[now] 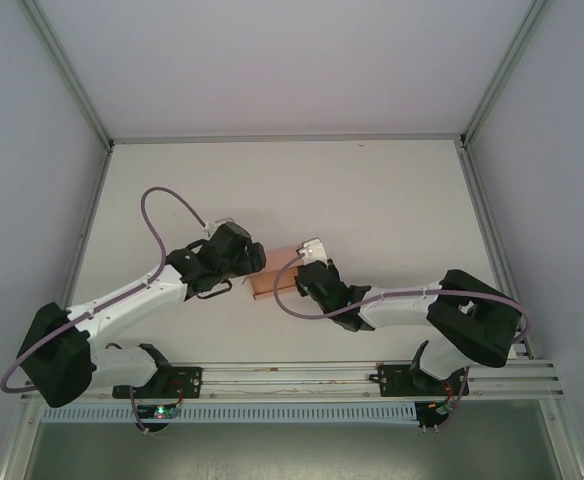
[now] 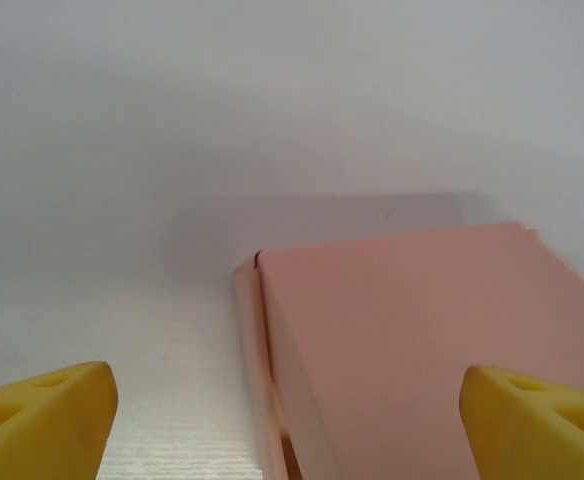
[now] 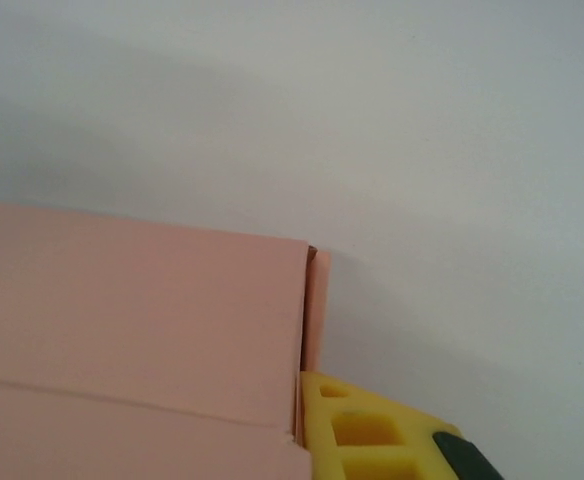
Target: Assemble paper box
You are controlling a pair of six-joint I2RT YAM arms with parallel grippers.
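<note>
The paper box [image 1: 272,278] is a salmon-pink partly open card box lying on the white table [image 1: 392,200] between the two arms. My left gripper [image 1: 251,263] reaches it from the left. In the left wrist view its yellow fingertips [image 2: 42,420] stand wide apart, open, on either side of the box top [image 2: 422,340] without touching it. My right gripper [image 1: 303,273] meets the box from the right. In the right wrist view one yellow finger [image 3: 367,430] lies flush against the box's end flap [image 3: 315,310], and the card [image 3: 132,310] hides the other finger.
White walls with metal corner posts [image 1: 67,75] enclose the table on three sides. A metal rail [image 1: 292,378] carrying both arm bases runs along the near edge. Purple cables [image 1: 157,215] loop above each arm.
</note>
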